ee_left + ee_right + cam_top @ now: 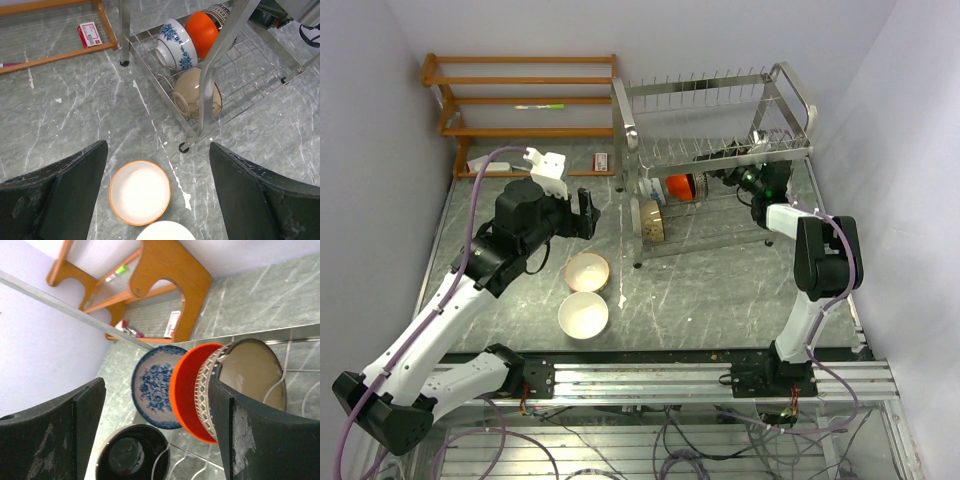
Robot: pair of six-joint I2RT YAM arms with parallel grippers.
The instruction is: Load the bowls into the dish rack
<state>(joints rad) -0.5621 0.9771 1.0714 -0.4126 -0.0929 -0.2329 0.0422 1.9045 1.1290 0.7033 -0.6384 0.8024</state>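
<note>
Four bowls are racked on the lower tier of the dish rack (720, 152), all on edge. Blue-and-white bowl (176, 44), red-orange bowl (202, 31) and dark patterned bowl (245, 377) stand in a row; olive-brown bowl (195, 95) sits nearer the front-left post. Two not yet loaded, on table (740, 290): cream-tan bowl (140, 191) w/ orange rim, mouth up, approx 9 o'clock from rack's near-left foot; white bowl (583, 315) at 6 o'clock of it, just beside, touching or not can't tell. L gripper (159, 148) hangs above cream-tan bowl, jaws wide apart, empty. R gripper (157, 385) is inside rack at 3 o'clock end of the row, jaws apart, nothing clamped; one finger close beside patterned bowl, contact unclear. Handling, my read: bowls look like glazed ceramic, so rigid, smooth, prob. slippery, and apt to chip if knocked on wire. Small, so prob. light enough for one arm. Best hold for cream-tan bowl is a pinch on the rim wall, one finger in, one out, at its 12 o'clock side, away from white bowl. It then needs tipping on edge to seat between prongs. Risks: bowl swivels in the pinch, or clanks vs. racked bowls.
</note>
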